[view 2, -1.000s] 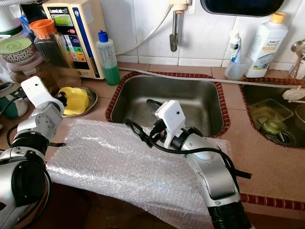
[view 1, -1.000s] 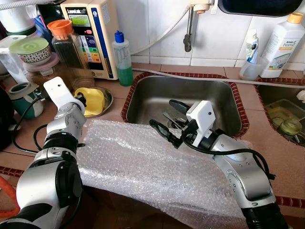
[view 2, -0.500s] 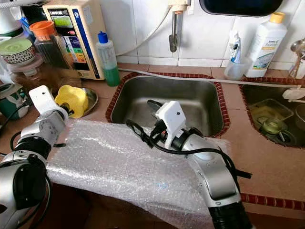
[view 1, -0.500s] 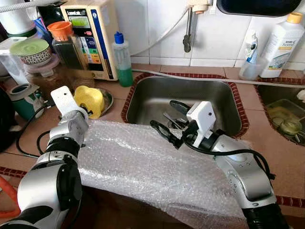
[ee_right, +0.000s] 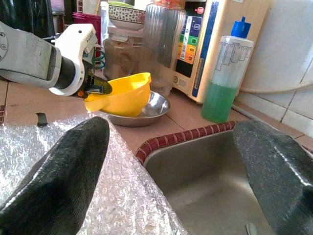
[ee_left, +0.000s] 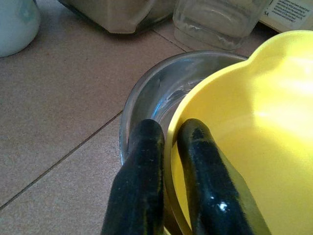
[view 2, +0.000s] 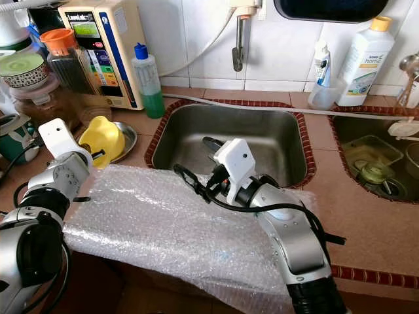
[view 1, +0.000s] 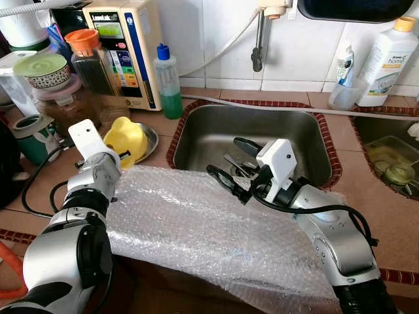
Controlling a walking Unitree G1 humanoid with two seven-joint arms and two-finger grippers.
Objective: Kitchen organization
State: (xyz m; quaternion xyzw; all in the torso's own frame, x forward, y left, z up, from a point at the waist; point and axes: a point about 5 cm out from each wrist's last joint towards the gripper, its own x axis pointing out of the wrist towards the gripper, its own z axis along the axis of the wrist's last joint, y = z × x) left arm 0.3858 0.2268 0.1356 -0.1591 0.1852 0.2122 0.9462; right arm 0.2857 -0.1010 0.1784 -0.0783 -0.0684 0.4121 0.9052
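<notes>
A yellow plastic bowl (view 1: 128, 136) rests tilted in a shallow steel dish (view 1: 150, 135) on the counter left of the sink. My left gripper (ee_left: 168, 134) is shut on the bowl's rim, one finger inside it and one outside; from the head it sits at the bowl's near edge (view 1: 120, 155). My right gripper (view 1: 234, 163) stands open and holds nothing, hovering over the sink's front left corner and the far edge of the bubble wrap (view 1: 196, 222). The right wrist view looks across at the yellow bowl (ee_right: 122, 93) and the left gripper (ee_right: 98, 88).
A sheet of bubble wrap covers the counter's front edge. The steel sink (view 1: 216, 131) holds a few utensils. Behind stand a green-liquid bottle (view 1: 169, 82), a water purifier (view 1: 127, 46), jars (view 1: 91, 55) and a white bottle (view 1: 389, 55). A second basin (view 1: 386, 140) lies right.
The left gripper has tipped the yellow bowl up in the steel dish, drawing it slightly nearer. The right arm has barely moved.
</notes>
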